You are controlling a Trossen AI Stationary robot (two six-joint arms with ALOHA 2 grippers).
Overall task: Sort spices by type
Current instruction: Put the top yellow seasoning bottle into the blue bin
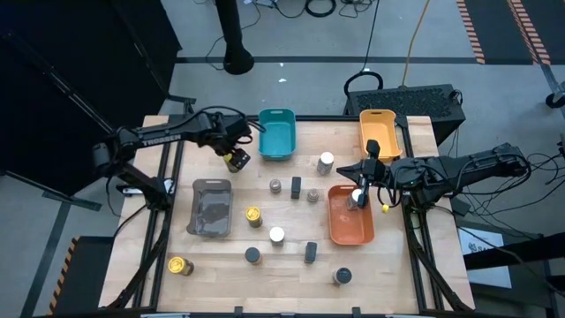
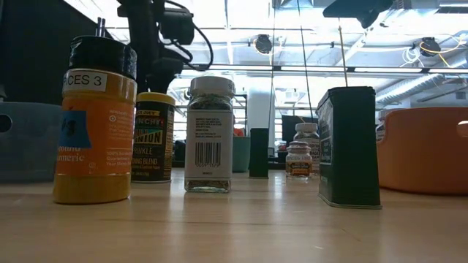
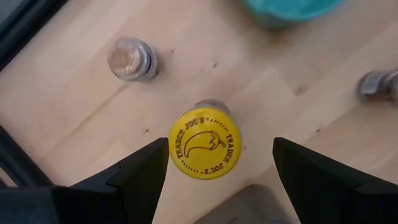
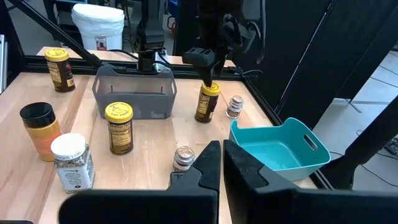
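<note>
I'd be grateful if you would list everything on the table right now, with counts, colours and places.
Trays: four; teal and yellow along the high view's top edge, grey left, orange right.
Yellow-lidded jars: three; one below the left hand's fingers, one beside the grey tray, one at the bottom-left corner.
White-topped jars: three; one in the orange tray, two mid-table.
Small grey jars: three; one under the left arm, two centre.
Black tins: two; and.
Dark-lidded jars: two; and, bottom edge.
Left hand: open, beside the teal tray.
Right hand: shut, over the orange tray.
</note>
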